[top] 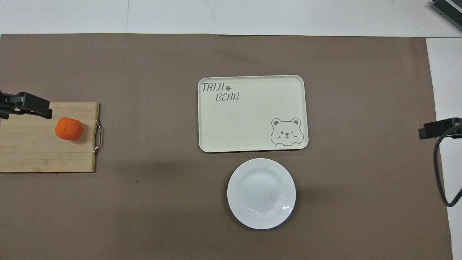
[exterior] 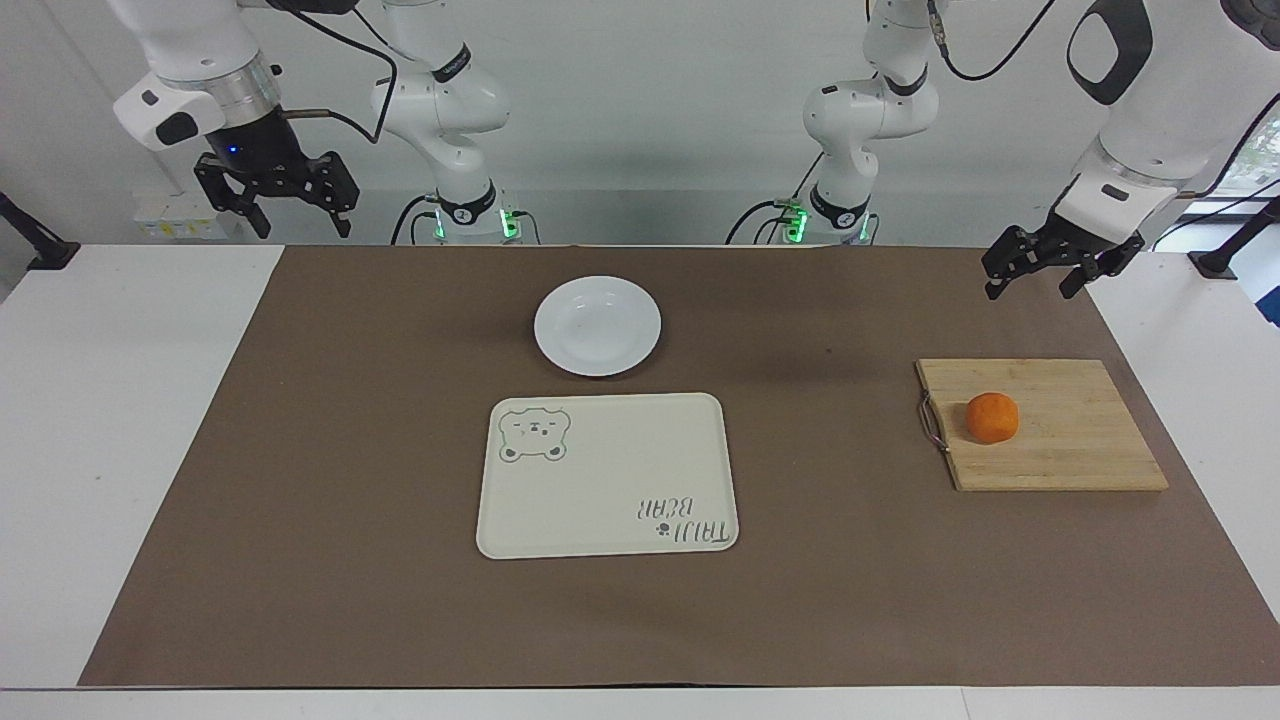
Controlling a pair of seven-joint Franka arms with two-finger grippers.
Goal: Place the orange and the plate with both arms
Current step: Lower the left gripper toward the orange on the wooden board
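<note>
Two large white robot arms are hanging raised above a tabletop [exterior: 120, 450] covered by a brown mat [exterior: 850, 600]; nothing is being held.

The left gripper [exterior: 1040, 265] is hovering over the mat's edge at the left arm's end of the tabletop, its fingers spread wide and empty. The right gripper [exterior: 277, 195] is hanging high over the right arm's end, fingers likewise spread and empty.

The orange [exterior: 992, 417] is sitting on a wooden cutting board [exterior: 1070, 450] at the left arm's end, near the board's metal handle [exterior: 932, 424]. The white plate [exterior: 598, 325] is lying empty on the mat at mid-table, nearer to the robots than a cream rectangular tray [exterior: 606, 475] and just beside it.

Judging from this layout, both task items are waiting untouched. Several things could go wrong:

- The orange is round, so fingers closing off-centre may be nudging it into a roll, possibly off the board.
- The plate is shallow, glossy and lying flat, so fingers may be slipping on its rim or pushing it against the tray.
- If both arms head for mid-table together, they may be crowding each other.
- An orange released from height may bounce or roll out of the plate.

The tray is carrying the printed words "TAIJI BEAR" with a small paw print in one corner and a winking bear drawing in the diagonal corner. No other writing can be read.
</note>
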